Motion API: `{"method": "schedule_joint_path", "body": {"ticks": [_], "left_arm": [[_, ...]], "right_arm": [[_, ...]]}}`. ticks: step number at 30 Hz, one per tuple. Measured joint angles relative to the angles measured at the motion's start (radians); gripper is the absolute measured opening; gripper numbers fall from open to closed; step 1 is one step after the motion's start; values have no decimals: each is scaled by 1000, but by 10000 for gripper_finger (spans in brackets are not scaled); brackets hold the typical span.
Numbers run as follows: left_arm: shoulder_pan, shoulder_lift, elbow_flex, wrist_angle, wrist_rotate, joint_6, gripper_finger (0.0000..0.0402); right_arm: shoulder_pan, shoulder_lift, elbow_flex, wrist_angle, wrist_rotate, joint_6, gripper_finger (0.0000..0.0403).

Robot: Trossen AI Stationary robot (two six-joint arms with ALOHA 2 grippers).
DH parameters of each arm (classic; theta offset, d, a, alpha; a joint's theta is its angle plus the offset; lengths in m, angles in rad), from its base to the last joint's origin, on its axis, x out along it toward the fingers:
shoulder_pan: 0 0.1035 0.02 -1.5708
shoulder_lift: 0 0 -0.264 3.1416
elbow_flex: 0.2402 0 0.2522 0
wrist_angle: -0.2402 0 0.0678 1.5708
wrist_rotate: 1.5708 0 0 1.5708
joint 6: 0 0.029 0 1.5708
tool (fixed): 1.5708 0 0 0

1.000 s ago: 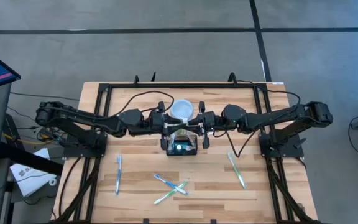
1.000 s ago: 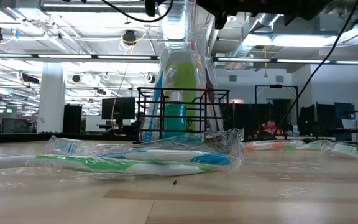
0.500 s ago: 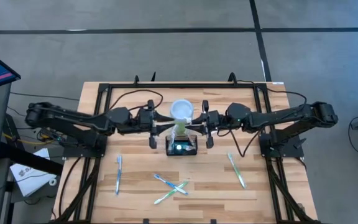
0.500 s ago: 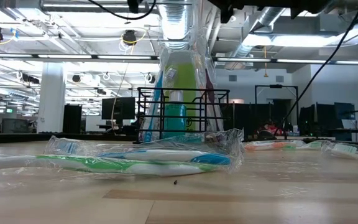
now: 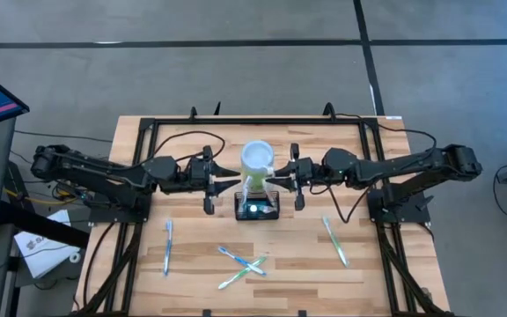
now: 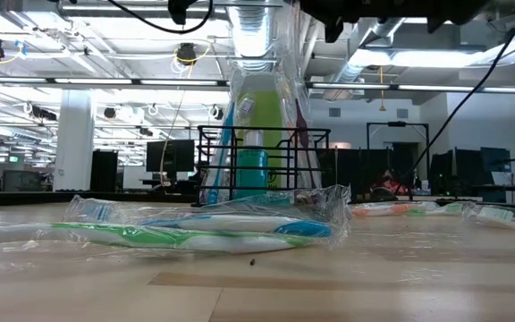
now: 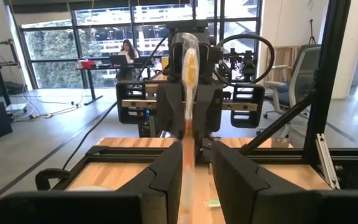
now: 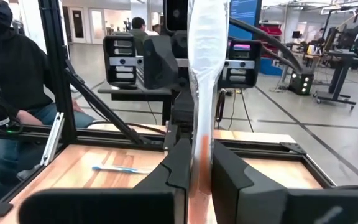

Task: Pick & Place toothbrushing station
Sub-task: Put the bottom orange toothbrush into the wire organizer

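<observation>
Your toothbrushing station (image 5: 257, 208) sits upright mid-table, long axis running left–right, a green cup (image 5: 256, 158) just behind. Right gripper (image 5: 277, 173) pinches a wrapped toothbrush (image 8: 205, 68) above it; left gripper (image 5: 232, 180) has let go — fingers parted.

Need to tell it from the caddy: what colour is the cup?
Lime green cup, white inside; low view shows it best.

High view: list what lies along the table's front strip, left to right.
Blue toothbrush → crossed blue and green toothbrushes → green toothbrush.
</observation>
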Motion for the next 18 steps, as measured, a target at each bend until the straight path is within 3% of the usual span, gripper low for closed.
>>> {"method": "schedule_joint_path", "body": {"ticks": [18], "left_arm": [[0, 0, 0, -1, -4, 0, 80]], "right_arm": [[-1, 8, -182, 203, 51, 110, 27]]}}
